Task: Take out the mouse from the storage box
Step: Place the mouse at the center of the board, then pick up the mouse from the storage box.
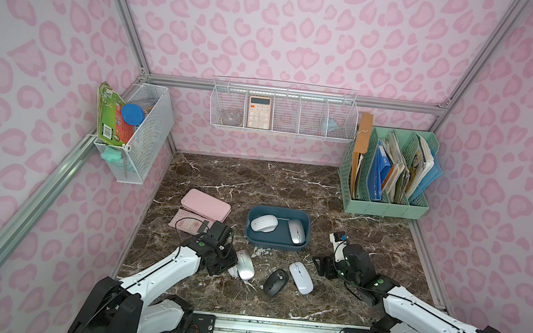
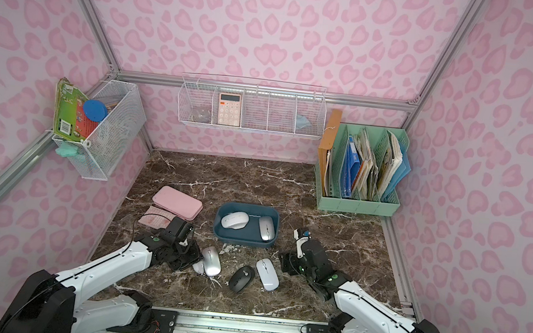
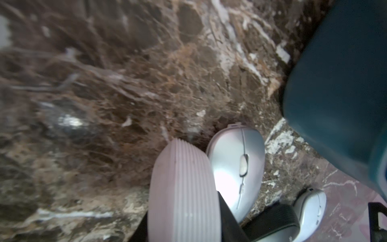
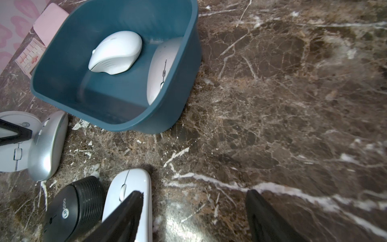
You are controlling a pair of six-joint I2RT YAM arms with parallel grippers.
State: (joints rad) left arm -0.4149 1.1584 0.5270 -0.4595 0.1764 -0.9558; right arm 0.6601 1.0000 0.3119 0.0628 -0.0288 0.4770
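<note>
Nearest, a black mouse (image 4: 73, 209) marked "Lecoo" lies beside a flat white mouse (image 4: 129, 188). The right pincer (image 4: 194, 192) hangs over bare desk (image 4: 272, 104), fingers apart and empty. The left pincer (image 1: 227, 265) is clamped on a ribbed white mouse (image 3: 182, 188), just beside a silver mouse (image 1: 245, 265). Farther back the storage box (image 1: 275, 244) stands mid-desk, holding a rounded white mouse (image 1: 264, 223) and a slim silver mouse (image 1: 297, 232) against its wall.
</note>
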